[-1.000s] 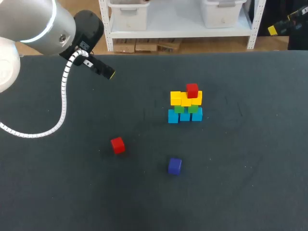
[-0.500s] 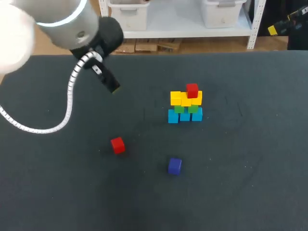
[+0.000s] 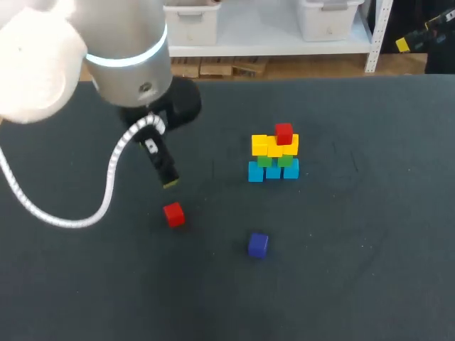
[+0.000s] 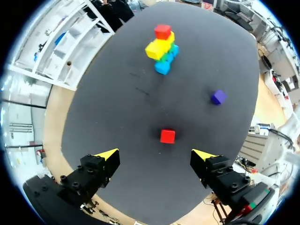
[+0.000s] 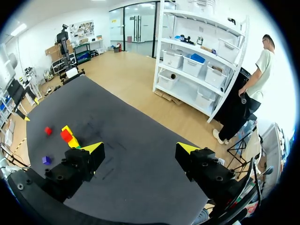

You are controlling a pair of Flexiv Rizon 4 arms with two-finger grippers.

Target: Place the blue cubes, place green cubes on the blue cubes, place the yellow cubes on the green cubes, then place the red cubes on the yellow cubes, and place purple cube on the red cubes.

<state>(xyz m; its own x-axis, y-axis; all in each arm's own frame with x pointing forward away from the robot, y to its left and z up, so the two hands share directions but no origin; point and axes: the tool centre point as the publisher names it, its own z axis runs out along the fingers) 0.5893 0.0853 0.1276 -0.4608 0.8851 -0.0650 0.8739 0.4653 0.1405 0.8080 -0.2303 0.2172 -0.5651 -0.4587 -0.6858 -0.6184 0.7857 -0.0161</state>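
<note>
The loose red cube (image 3: 173, 214) lies on the dark desk (image 3: 355, 249), well apart from the stack (image 3: 274, 153), off to the stack's left and nearer the robot. The left hand (image 4: 155, 154) hangs over the desk close to this cube without touching it. In the left wrist view the cube sits just ahead of the hand, roughly in line with the gap between the two yellow-tipped fingers, which are spread wide with nothing between them. The stack stands farther ahead of the hand, beyond the cube.

The stack has blue cubes (image 3: 273, 171) in a row at the bottom, green cubes (image 3: 286, 161) on them, yellow cubes (image 3: 275, 147) above those, and a top red cube (image 3: 284, 133) toward its right side. The purple cube (image 3: 258, 244) rests alone on the desk, on the robot's side of the stack and a little to its left, apart from both the stack and the loose red cube.

The right hand (image 5: 140, 148) is far from the stack, which shows small ahead of it; its fingers are spread and hold nothing
</note>
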